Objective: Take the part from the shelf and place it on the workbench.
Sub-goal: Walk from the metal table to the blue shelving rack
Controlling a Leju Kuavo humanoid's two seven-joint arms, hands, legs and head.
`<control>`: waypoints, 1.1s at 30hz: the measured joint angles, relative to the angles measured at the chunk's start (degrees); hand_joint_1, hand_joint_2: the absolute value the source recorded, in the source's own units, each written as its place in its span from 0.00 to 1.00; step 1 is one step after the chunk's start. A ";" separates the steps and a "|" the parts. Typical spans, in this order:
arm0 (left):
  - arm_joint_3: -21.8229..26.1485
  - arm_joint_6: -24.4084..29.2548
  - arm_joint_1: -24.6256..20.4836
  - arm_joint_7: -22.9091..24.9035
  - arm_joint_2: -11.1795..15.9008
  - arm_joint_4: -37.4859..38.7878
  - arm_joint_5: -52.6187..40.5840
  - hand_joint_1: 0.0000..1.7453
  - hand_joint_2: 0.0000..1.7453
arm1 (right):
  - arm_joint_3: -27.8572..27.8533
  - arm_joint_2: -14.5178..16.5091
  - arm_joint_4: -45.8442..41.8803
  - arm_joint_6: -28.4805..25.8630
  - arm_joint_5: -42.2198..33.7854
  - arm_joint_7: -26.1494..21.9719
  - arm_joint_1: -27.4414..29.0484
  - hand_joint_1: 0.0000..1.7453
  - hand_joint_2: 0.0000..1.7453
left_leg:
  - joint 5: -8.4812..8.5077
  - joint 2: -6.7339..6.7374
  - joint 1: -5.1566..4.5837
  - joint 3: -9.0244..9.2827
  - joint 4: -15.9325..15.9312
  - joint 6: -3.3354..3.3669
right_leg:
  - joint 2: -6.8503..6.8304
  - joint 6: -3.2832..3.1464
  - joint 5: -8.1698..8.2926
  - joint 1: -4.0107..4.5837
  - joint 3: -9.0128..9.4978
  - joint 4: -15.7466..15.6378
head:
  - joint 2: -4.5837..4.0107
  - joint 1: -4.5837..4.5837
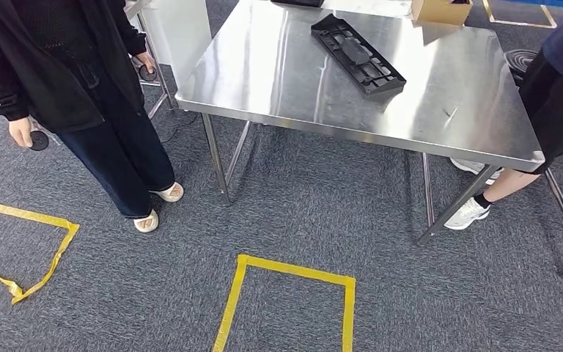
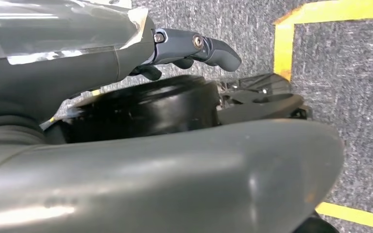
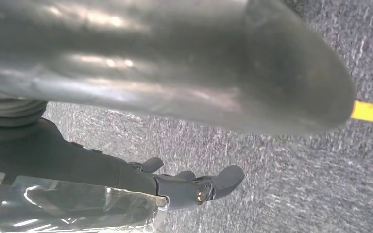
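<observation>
Head view: the black part lies flat on the steel counter, near its far side. Left hand and right hand hang over carpet, fingers loosely apart, holding nothing.

Part on workbench; person left, box behind.

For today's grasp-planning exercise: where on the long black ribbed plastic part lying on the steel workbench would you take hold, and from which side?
Grip the long black ribbed plastic part across its narrow width near the middle, coming down from above. It lies flat and diagonal on the shiny steel workbench, so its thin long edges are the likely purchase; its raised centre block may offer a second hold.
</observation>
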 joint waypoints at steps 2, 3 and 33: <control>0.00 0.02 -0.07 -0.08 -0.02 0.01 0.22 0.00 0.00 | 0.00 -0.01 0.01 0.00 0.07 0.06 0.00 0.00 0.00 | 1.13 0.28 0.04 -1.26 -0.29 1.23 | 0.09 -0.37 -3.48 -0.07 -1.88 4.22 | 0.00 0.23; 0.00 0.02 -0.09 -0.12 -0.02 0.01 0.31 0.00 0.00 | 0.00 0.00 0.01 0.00 0.10 0.11 -0.01 0.00 0.00 | 1.67 0.36 -0.06 -1.97 -0.28 1.53 | 0.13 -0.70 -5.95 -0.10 -3.17 7.87 | 0.00 0.36; -0.47 0.87 -0.23 -0.48 -0.48 0.02 -0.06 0.00 0.00 | -0.26 -0.07 0.03 -0.52 -0.81 -0.08 0.54 0.00 0.00 | 0.93 0.24 0.29 -1.95 0.89 0.86 | -0.17 -0.31 -5.16 -0.11 -2.32 5.88 | 0.00 0.29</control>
